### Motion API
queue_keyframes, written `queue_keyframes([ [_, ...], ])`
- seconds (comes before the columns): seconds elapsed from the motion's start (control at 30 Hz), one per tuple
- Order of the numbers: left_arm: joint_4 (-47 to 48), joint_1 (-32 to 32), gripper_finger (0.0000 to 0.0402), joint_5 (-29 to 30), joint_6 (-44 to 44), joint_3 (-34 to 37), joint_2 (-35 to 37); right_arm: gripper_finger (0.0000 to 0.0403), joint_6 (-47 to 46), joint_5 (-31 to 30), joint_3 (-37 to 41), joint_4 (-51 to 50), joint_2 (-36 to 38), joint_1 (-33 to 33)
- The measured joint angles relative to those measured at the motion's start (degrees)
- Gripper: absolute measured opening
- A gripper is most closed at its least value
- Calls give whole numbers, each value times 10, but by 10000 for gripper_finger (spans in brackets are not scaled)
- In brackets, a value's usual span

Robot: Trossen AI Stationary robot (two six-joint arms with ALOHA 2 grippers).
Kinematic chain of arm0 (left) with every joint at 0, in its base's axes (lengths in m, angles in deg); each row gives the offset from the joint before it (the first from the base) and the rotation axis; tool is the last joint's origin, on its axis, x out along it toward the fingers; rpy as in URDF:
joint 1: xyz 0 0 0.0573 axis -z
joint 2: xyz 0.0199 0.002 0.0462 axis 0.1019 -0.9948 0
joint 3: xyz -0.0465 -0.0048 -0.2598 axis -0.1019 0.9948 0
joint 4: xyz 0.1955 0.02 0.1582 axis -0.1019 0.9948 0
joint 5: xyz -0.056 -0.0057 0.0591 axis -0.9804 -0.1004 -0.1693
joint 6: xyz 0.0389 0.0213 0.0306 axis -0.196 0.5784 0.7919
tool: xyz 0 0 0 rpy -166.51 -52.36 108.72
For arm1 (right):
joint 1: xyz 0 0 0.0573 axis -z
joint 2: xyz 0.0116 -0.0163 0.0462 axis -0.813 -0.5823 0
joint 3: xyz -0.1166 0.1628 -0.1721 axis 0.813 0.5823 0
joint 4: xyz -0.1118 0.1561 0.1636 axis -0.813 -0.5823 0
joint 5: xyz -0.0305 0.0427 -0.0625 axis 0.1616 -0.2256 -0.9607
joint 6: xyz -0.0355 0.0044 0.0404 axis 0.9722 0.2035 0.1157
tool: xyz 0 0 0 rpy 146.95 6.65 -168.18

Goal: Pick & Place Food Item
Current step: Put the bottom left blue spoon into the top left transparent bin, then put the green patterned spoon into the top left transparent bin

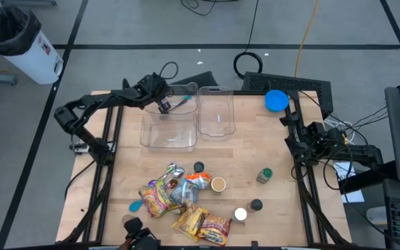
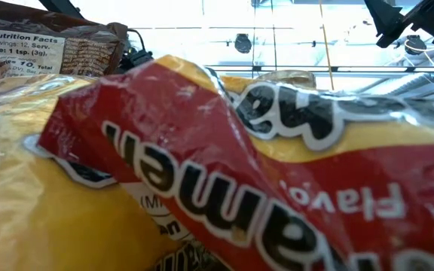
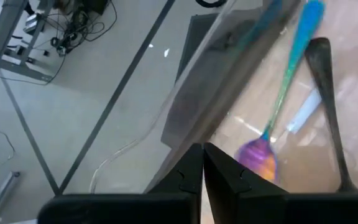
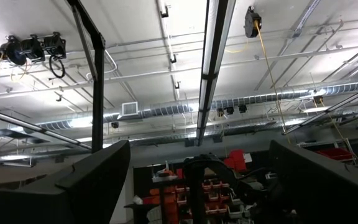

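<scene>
Food packets lie heaped near the table's front edge. Among them are yellow-and-red ramen packets, one of which fills the low view. My left gripper is shut over the far left corner of the left clear bin. Nothing shows between its fingers. Inside the bin lie a spoon with a blue handle and purple bowl and a dark spoon. My right gripper is folded back at the table's right side, open and pointing up at the ceiling. My left gripper slants down at the clear bin's wall, its shut fingertips beside the purple bowl of the blue-handled spoon. Whether it touches the wall or the spoon I cannot tell.
A second clear bin stands right of the first, and a blue bowl lies at the far right. Small jars, caps and a cup are scattered right of the packets. A brown packet lies behind the ramen.
</scene>
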Motion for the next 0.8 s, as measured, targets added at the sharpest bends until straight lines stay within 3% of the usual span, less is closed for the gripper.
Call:
queue_keyframes([
  [0.17,-1,3,3,2,-8,0,0,380,0,0,0,0,0,0],
  [0.27,21,12,17,33,-102,0,10,380,0,0,0,0,0,0],
  [0.63,212,126,190,51,-303,0,151,380,0,0,0,0,0,0],
  [0.8,281,178,244,-54,-368,0,223,380,0,0,-1,0,0,0],
])
